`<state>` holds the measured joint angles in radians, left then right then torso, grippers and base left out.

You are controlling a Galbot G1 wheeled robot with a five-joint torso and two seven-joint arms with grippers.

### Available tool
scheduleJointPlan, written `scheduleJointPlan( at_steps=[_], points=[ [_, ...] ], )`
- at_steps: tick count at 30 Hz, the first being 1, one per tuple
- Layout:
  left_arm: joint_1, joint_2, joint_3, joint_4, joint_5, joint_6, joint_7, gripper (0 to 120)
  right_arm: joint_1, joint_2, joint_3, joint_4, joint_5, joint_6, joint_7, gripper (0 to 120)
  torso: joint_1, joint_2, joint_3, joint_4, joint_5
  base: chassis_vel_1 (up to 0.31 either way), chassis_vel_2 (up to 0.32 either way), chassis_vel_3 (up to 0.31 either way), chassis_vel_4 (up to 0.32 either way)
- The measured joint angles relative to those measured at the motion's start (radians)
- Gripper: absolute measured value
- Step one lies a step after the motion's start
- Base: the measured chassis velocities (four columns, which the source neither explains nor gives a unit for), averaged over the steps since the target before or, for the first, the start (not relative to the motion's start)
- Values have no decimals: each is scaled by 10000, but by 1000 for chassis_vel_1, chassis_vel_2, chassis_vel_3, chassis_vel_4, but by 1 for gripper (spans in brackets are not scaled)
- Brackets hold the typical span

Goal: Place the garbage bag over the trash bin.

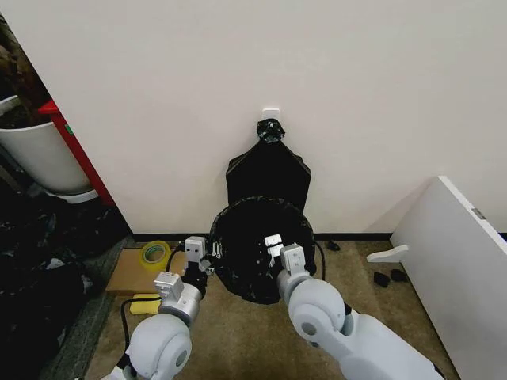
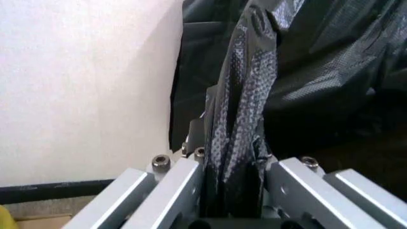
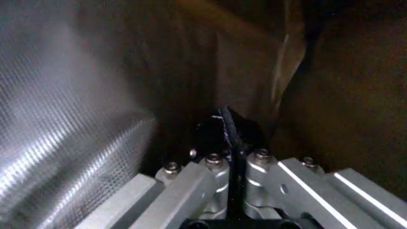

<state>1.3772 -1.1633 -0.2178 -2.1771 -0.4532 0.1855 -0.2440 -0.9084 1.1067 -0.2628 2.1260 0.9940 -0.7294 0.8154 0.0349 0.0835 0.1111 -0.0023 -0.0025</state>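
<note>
The garbage bag (image 1: 242, 237) is glossy, crinkled black plastic, spread in a round open mouth on the floor by the wall. The trash bin is hidden under it. My left gripper (image 1: 207, 260) is at the mouth's left rim. In the left wrist view the left gripper (image 2: 232, 157) is shut on a bunched fold of the garbage bag (image 2: 318, 71). My right gripper (image 1: 275, 245) reaches into the mouth from the right. In the right wrist view it (image 3: 235, 152) is shut on a thin pinch of the garbage bag (image 3: 76, 119), deep inside the dark interior.
A flat black knotted bundle (image 1: 268, 170) hangs on the wall just behind. A cardboard box (image 1: 127, 275) with a yellow tape roll (image 1: 155, 253) lies to the left. Further left are a large white tub (image 1: 40, 158) and dark bags (image 1: 40, 253). A white board (image 1: 451, 237) leans at right.
</note>
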Motion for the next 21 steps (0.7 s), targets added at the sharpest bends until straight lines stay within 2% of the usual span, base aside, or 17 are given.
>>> scheduleJointPlan(
  at_steps=[6,10,12,13,21],
  points=[
    [53,-27,-37,-248,5,1,9,1,38,350,-362,-860,-285,-33,38,0,0,0,1,1,1,0,0,0,0],
    [80,0,-145,-331,-14,2,11,1,286,364,-511,-1217,-1308,-32,-118,0,2,0,1,2,1,0,0,0,0],
    [67,20,-203,-333,-41,5,10,1,312,227,-603,-1363,-2434,-27,-423,0,1,0,0,2,0,0,0,0,0],
    [47,25,-222,-328,-59,6,10,1,282,148,-607,-1378,-2850,-21,-558,0,2,0,1,1,0,0,0,0,0],
    [-83,9,-223,-47,-121,4,-17,1,6,-6,-365,-744,-3265,454,-1049,0,1,0,0,0,1,0,0,0,0]
  ],
)
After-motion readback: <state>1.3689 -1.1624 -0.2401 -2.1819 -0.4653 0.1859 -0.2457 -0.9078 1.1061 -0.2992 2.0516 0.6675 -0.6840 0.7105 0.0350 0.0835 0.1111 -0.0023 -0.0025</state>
